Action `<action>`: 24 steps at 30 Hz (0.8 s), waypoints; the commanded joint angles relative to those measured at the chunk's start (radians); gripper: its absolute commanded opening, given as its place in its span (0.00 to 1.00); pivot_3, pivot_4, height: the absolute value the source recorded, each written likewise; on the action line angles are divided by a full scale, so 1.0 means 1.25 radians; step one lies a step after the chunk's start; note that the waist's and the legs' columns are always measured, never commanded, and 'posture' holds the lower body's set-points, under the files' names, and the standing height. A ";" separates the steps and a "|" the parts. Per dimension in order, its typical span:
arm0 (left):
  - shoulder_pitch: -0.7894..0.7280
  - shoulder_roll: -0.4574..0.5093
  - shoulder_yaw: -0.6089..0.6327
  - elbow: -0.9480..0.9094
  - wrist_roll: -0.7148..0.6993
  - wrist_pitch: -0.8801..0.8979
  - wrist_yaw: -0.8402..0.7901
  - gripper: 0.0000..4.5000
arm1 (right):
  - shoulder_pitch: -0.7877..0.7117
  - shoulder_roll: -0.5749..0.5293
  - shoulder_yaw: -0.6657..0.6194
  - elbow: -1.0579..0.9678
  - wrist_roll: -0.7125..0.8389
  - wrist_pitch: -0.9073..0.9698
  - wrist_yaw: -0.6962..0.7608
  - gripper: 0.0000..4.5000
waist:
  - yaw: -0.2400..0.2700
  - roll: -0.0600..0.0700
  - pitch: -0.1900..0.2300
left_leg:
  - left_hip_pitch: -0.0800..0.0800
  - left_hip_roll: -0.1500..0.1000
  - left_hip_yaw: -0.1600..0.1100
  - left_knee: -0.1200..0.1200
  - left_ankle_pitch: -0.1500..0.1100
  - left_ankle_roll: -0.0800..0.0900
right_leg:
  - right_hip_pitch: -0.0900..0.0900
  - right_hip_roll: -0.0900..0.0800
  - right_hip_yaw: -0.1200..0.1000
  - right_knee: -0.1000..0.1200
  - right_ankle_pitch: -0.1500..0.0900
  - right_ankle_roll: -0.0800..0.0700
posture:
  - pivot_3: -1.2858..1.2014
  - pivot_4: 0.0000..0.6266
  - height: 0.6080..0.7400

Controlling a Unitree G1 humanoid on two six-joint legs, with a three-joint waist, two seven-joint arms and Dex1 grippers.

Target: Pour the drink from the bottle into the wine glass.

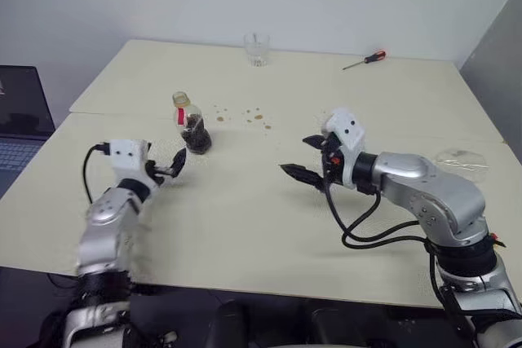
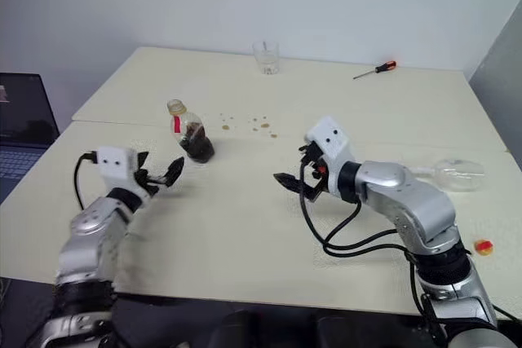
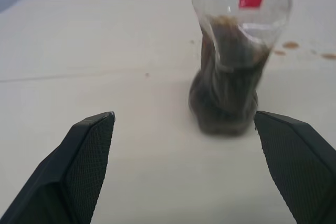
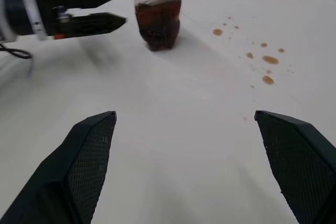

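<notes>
The bottle (image 1: pixel 193 128) stands upright on the cream table, left of centre. It has a yellow cap, a red strip at the neck and a dented body, and the dark drink (image 3: pixel 226 93) fills its lower half. My left gripper (image 1: pixel 173 165) is open, level and a short way in front of the bottle without touching it. My right gripper (image 1: pixel 303 158) is open and empty above the middle of the table, pointing left toward the bottle. The wine glass (image 2: pixel 457 173) lies on its side at the table's right edge, beyond my right arm.
Brown drops of spilled drink (image 1: pixel 253 116) dot the table right of the bottle. A short clear tumbler (image 1: pixel 257 49) and a red-handled screwdriver (image 1: pixel 364 59) lie at the far side. A laptop (image 1: pixel 20 112) sits left of the table. A small orange object (image 2: pixel 483 246) rests near the right front edge.
</notes>
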 commanded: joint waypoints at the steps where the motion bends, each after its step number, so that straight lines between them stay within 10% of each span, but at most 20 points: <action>1: 0.107 0.083 0.041 -0.189 -0.124 0.091 -0.150 1.00 | 0.039 -0.014 -0.144 0.004 0.043 0.039 -0.019 1.00 | 0.000 0.000 0.000 | 0.000 0.000 0.000 0.000 0.000 0.000 | 0.000 -0.001 0.000 0.000 0.000 0.000 | 0.52 0.24 1.00; 7: 0.113 0.191 -0.041 -0.368 -0.249 0.231 -0.283 1.00 | 0.085 0.021 -0.332 0.086 0.080 0.109 -0.104 1.00 | 0.009 -0.001 0.003 | 0.000 -0.001 -0.001 0.000 0.001 0.002 | 0.001 -0.002 -0.003 -0.001 -0.002 -0.001 | 0.52 0.24 1.00; 24: -0.264 0.004 -0.415 -0.149 -0.045 0.096 -0.379 1.00 | 0.048 0.345 -0.762 0.051 0.219 0.096 -0.579 1.00 | -0.013 0.006 0.007 | 0.000 -0.003 0.002 -0.002 0.004 0.007 | -0.001 0.004 0.003 -0.001 0.002 0.003 | 0.52 0.24 1.00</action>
